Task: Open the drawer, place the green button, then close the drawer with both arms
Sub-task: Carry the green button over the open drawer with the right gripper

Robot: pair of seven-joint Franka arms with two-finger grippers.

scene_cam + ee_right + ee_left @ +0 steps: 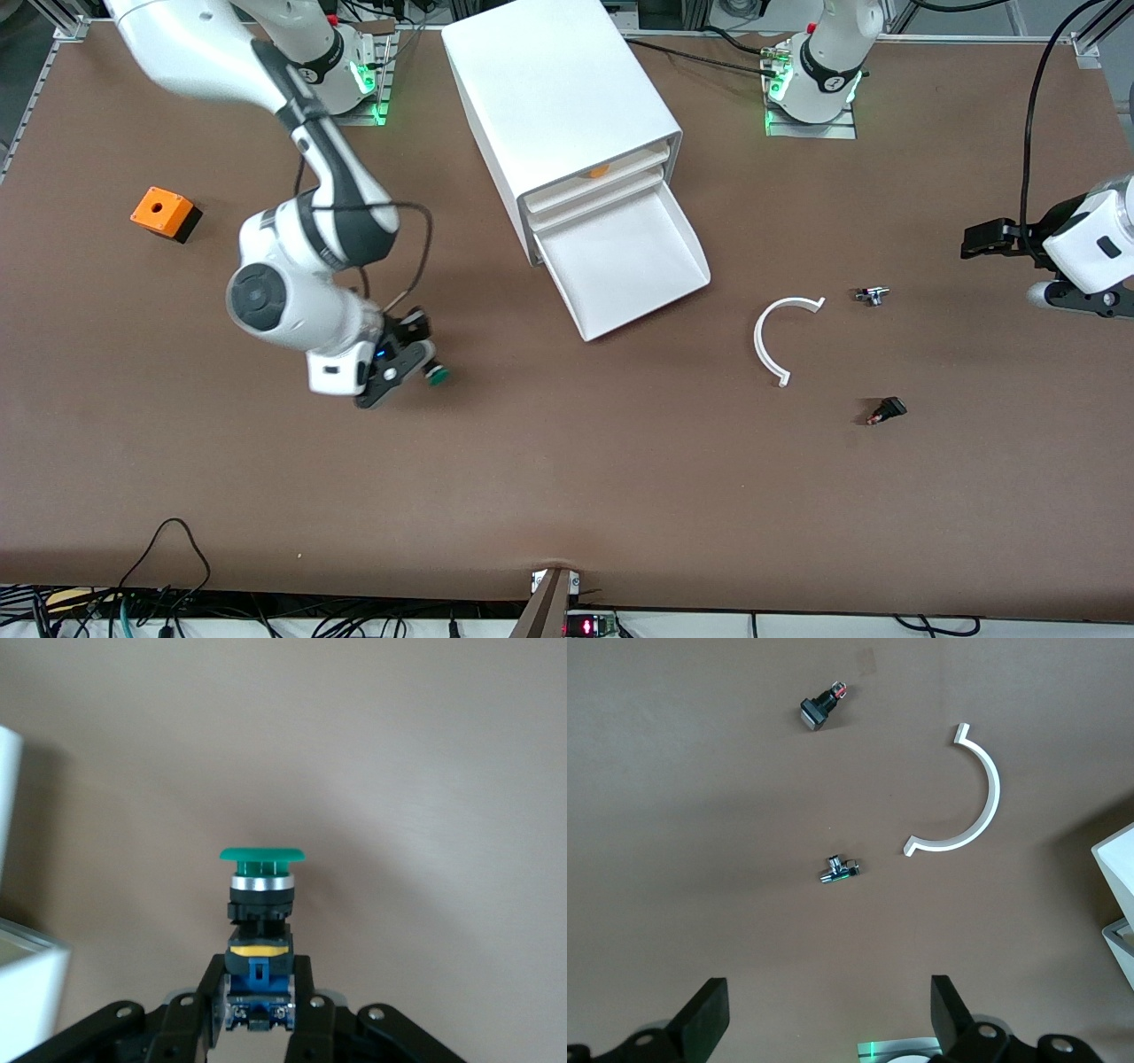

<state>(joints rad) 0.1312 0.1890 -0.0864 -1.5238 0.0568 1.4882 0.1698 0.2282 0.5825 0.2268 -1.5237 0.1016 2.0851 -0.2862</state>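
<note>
The button [436, 375], green-capped with a black-and-blue body, is clamped by its blue base in my right gripper [416, 361] well above the tabletop, toward the right arm's end and nearer the front camera than the cabinet [558, 97]. In the right wrist view the button [260, 899] sticks out from the shut right gripper [260, 997]. The drawer [651, 285], the lowest one, is pulled out and its white tray is bare. My left gripper [1032, 266] hangs open and holding nothing at the left arm's end; the left wrist view shows the left gripper [824, 1019] spread wide.
An orange box [162, 213] lies toward the right arm's end. A white curved piece [806, 304] [966, 797], a small metal part [873, 295] [840, 870] and a black switch with a red tip [886, 411] [819, 709] lie toward the left arm's end. Something orange [599, 172] shows in an upper drawer.
</note>
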